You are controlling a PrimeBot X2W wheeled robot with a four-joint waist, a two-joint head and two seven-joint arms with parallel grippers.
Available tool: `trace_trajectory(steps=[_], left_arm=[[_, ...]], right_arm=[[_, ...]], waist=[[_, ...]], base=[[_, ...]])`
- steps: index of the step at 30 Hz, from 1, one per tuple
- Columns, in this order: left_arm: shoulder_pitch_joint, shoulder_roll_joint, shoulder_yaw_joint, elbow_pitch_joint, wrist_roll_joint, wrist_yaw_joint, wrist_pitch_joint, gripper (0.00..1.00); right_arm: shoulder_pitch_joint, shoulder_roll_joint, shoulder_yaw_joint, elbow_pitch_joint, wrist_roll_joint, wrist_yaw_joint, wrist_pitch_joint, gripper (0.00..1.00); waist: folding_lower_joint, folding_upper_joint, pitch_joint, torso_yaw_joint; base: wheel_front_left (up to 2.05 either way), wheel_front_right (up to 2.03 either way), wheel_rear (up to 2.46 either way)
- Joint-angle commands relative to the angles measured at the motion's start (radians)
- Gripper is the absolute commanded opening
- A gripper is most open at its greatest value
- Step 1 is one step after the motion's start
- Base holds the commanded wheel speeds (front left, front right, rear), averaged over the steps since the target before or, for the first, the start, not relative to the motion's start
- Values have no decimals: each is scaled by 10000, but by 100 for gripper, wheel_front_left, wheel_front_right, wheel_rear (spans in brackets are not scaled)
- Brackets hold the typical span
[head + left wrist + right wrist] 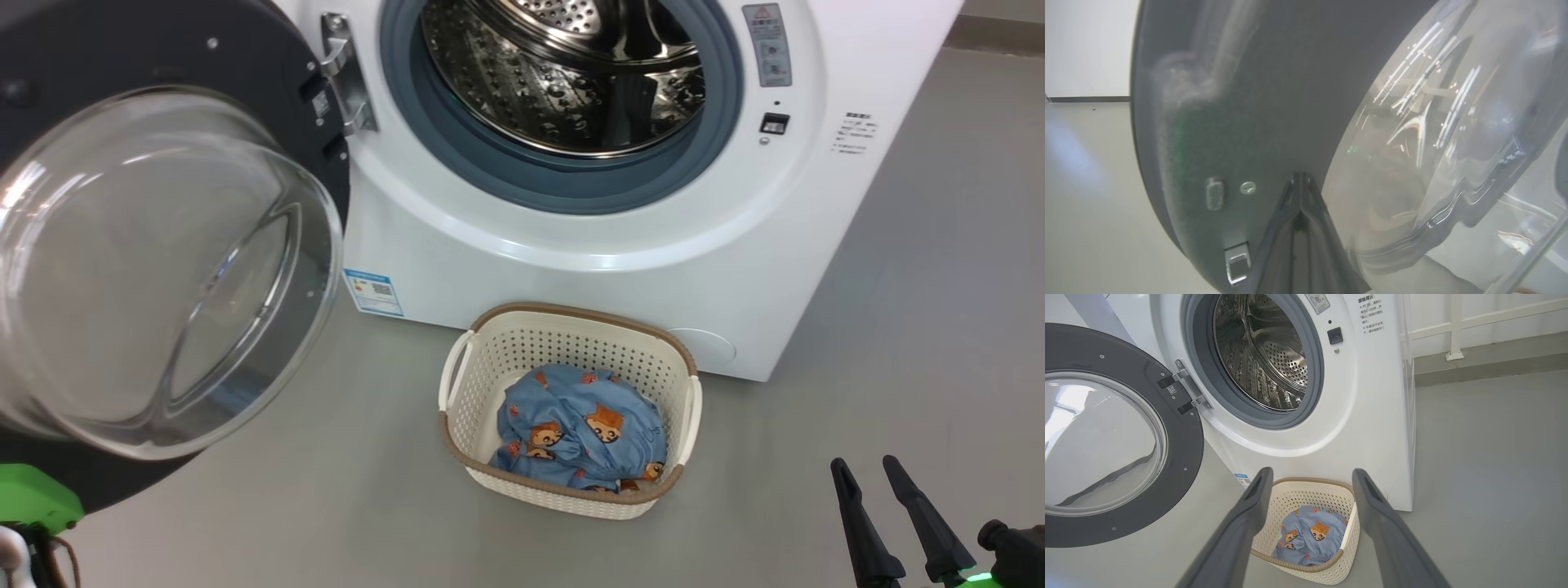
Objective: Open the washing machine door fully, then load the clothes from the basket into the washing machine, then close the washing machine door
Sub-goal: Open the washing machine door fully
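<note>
The washing machine (pixel 620 245) stands with its steel drum (pixel 563 73) exposed. Its door (pixel 155 269) is swung out to the left, glass bowl facing me; the door (pixel 1106 437) also fills the left of the right wrist view. My left gripper (pixel 1299 179) is shut, its tips against the dark inner face of the door (pixel 1257 102) beside the glass. The cream basket (pixel 482 367) sits on the floor before the machine with the blue printed clothes (pixel 584 433) inside. My right gripper (pixel 867 467) is open at the lower right, apart from the basket (pixel 1294 498), empty.
Grey floor (pixel 898 327) spreads to the right of the machine. A white railing (pixel 1457 330) and a wall stand behind it in the right wrist view. A blue label sticker (pixel 373 291) sits low on the machine's front.
</note>
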Motion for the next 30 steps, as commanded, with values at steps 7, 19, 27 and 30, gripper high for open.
trace_trajectory(steps=[7,19,27,30], left_arm=[[-1055,1028,704,947,682,-210,-130,0],[-1393,1287,1292,1877,1223,-325,-131,0],[-1553,1214,1640,1892,1515,-361,-131,0],[-1562,1097,1743,1777,1601,-392,-131,0]], right_arm=[[-129,-312,276,-161,39,16,-120,100],[-117,-355,338,-149,64,16,-120,100],[-120,-423,305,-183,56,16,-120,100],[-98,-381,259,-175,45,16,-120,100]], waist=[[0,0,-58,-513],[0,0,-78,-847],[0,0,29,-943],[0,0,20,-898]], base=[[0,0,0],[0,0,0],[0,0,0],[0,0,0]])
